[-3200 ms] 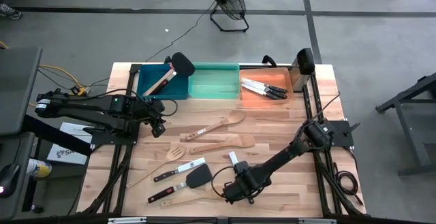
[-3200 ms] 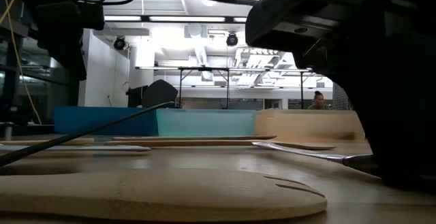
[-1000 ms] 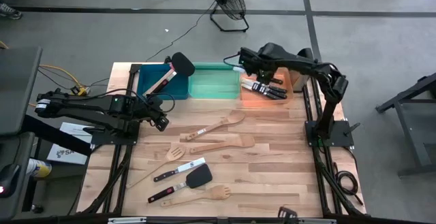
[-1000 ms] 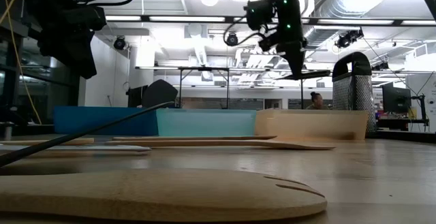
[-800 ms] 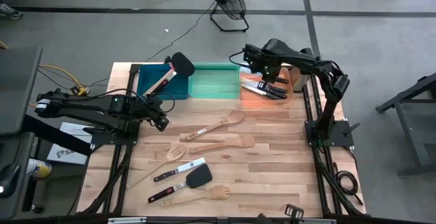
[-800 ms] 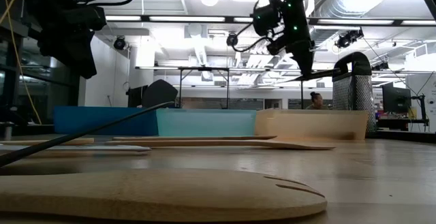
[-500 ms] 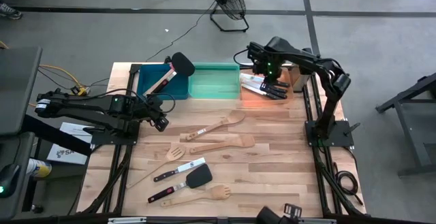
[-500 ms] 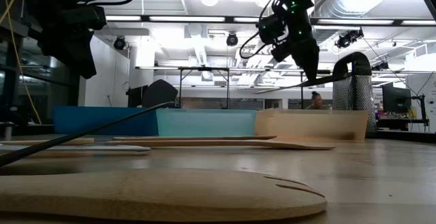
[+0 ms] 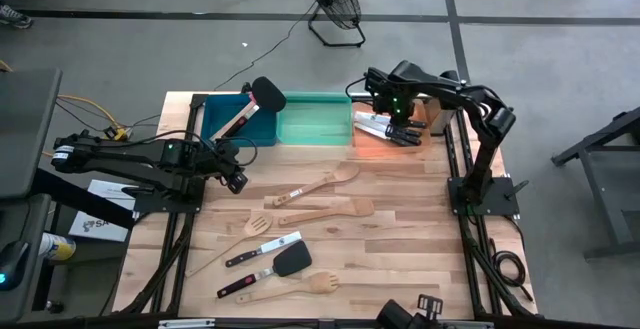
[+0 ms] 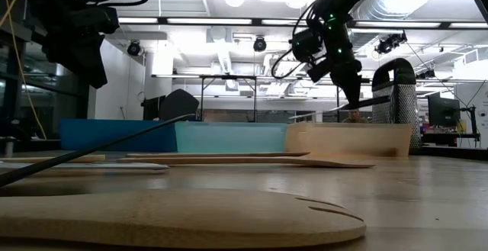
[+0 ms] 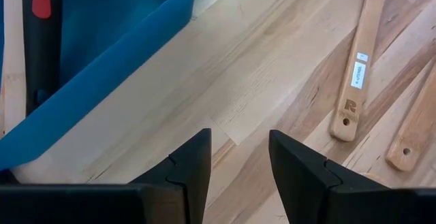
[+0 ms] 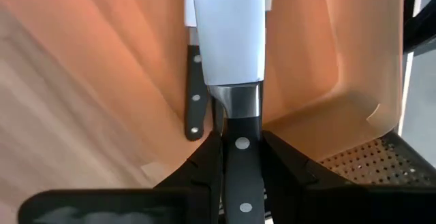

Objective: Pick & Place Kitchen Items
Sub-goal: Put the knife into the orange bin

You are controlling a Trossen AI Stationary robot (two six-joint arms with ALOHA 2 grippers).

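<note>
1. Knife [image 12: 231,54], black-handled with a steel blade, sits clamped by its handle in the right gripper [image 9: 398,109], which hangs above the orange bin [image 9: 425,119] at the table's far right.
2. More black-handled knives [image 9: 385,129] lie inside that orange bin, below the held blade.
3. From table height, the right gripper [image 10: 347,79] shows above the bin wall with the knife jutting out level.
4. Left gripper [image 9: 236,181] hovers over bare tabletop just in front of the blue bin [image 9: 225,129], its fingers [image 11: 194,166] partly apart and holding nothing.
5. Blue bin holds a black turner [image 9: 265,94] leaning on its rim.
6. Wooden spoons [image 9: 320,184] lie mid-table; nearer the front edge lie a slotted wooden spatula [image 9: 257,226], one more knife [image 9: 255,254], a black turner [image 9: 290,261] and a wooden fork [image 9: 315,283].
7. Green bin [image 9: 314,119] stands between the blue and orange ones.
</note>
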